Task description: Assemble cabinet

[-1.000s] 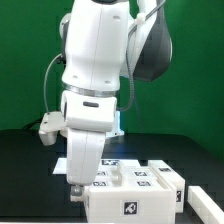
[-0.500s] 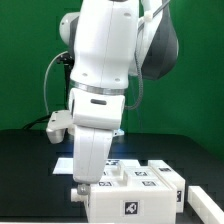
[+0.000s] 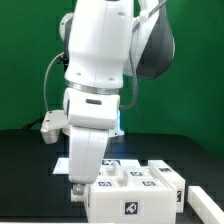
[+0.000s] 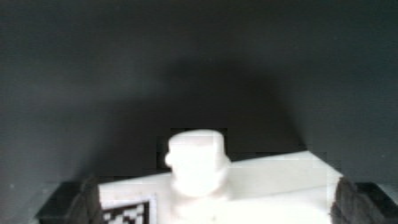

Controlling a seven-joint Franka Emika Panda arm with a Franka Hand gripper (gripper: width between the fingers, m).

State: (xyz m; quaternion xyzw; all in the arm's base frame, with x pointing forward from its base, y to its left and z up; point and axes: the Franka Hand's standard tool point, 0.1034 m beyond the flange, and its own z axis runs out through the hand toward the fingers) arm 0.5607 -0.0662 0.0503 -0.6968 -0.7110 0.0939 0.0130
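Swinging back a little from a half-second ago, the arm is holding its gripper wide open and empty. The cabinet is lying just beneath it, with a rounded white post standing between the spread fingers.

Cabinet blurred, cut off at edge

Robotics lab: white robot arm, black tabletop, plain green backdrop, tag-marked cabinet parts.
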